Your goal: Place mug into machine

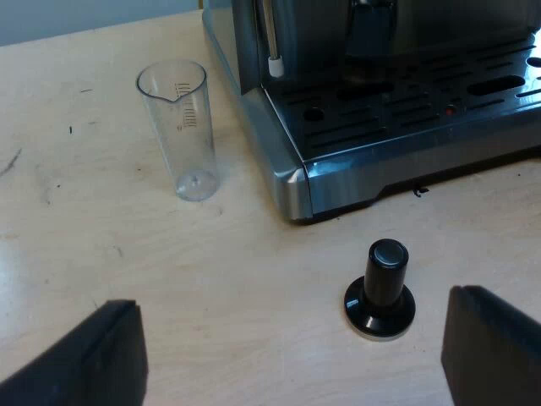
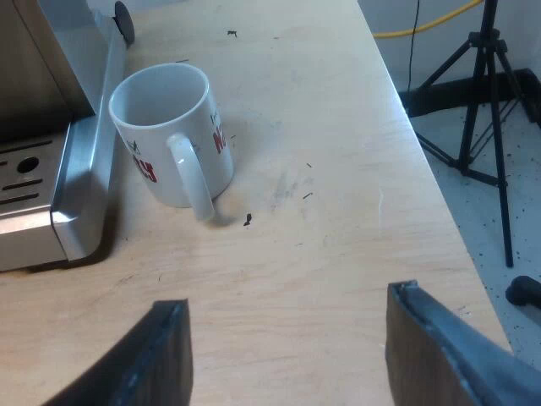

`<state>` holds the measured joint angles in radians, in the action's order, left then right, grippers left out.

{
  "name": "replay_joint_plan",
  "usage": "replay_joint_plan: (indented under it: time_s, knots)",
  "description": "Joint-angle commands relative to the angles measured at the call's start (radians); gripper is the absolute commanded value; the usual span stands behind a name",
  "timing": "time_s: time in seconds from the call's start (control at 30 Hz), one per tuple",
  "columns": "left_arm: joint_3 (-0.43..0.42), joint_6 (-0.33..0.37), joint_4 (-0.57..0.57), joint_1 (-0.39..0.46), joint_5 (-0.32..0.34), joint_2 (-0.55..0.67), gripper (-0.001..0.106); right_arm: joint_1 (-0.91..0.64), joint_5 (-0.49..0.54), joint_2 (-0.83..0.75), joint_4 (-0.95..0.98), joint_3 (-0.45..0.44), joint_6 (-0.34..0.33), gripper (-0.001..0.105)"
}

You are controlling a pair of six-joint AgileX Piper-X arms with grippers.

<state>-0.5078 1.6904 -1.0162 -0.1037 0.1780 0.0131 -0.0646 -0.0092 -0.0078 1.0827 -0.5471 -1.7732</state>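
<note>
You're at the start: nothing done yet. The mug [image 2: 169,135] stands upright on the counter [image 2: 338,237], just beside the tray edge of the machine [image 2: 51,203] but not on it, handle toward your right claw [image 2: 292,342]. That claw is spread wide & empty, short of the mug. Left claw [image 1: 292,355] — also spread, empty — hangs near the tamper [image 1: 380,292] and measuring glass [image 1: 184,127]. Left to do: grab, lift, set on tray.

This looks like a lab or test room rather than a kitchen: the espresso machine [image 1: 406,127] stands on a scuffed, pale wooden desk [image 2: 338,271], and beside the desk a black tripod [image 2: 488,42] and a yellow cable [image 2: 423,27] sit on a speckled floor [image 2: 469,228].
</note>
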Motion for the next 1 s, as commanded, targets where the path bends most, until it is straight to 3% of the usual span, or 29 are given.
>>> replay_joint_plan:
  time_s: [0.03,0.37,0.5,0.73,0.8,1.0]
  knots:
    - [-0.002,-0.013,0.01,-0.004,-0.002,0.139,0.072,0.0,-0.004,-0.044,-0.008,-0.003,-0.003,0.052]
    - [-0.003,0.003,0.008,-0.004,0.003,0.089,0.072,0.0,-0.004,-0.036,0.0,-0.009,-0.011,0.053]
    - [-0.048,0.022,0.009,-0.006,0.103,0.002,0.076,0.0,-0.004,0.013,0.066,-0.064,-0.024,0.053]
    - [-0.145,0.042,0.126,-0.011,0.15,-0.137,0.078,0.0,0.009,0.135,0.106,-0.154,-0.049,0.053]
    - [-0.162,0.042,0.159,-0.035,0.155,-0.179,0.078,0.0,0.009,0.209,0.102,-0.205,-0.09,0.053]
    - [-0.194,0.042,0.254,-0.172,0.156,-0.333,0.078,0.0,-0.004,0.327,0.025,-0.251,-0.09,0.053]
